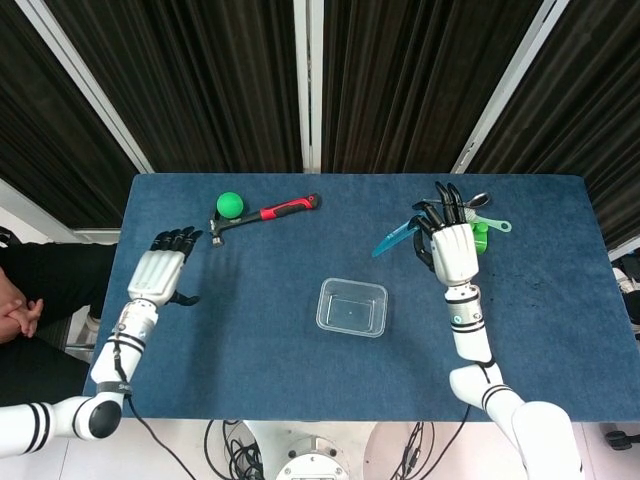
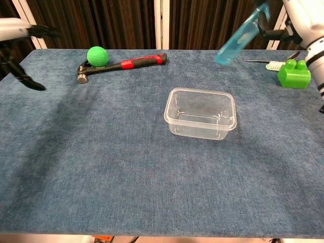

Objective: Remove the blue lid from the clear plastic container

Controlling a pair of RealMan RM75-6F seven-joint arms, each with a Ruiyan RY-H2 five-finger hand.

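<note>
The clear plastic container stands uncovered and empty near the middle of the blue table. My right hand grips the blue lid in the air, up and to the right of the container, the lid tilted on edge. My left hand hovers at the table's left side, fingers spread, holding nothing.
A red-handled hammer and a green ball lie at the back left. A green block, a brush and a spoon lie at the back right, just behind my right hand.
</note>
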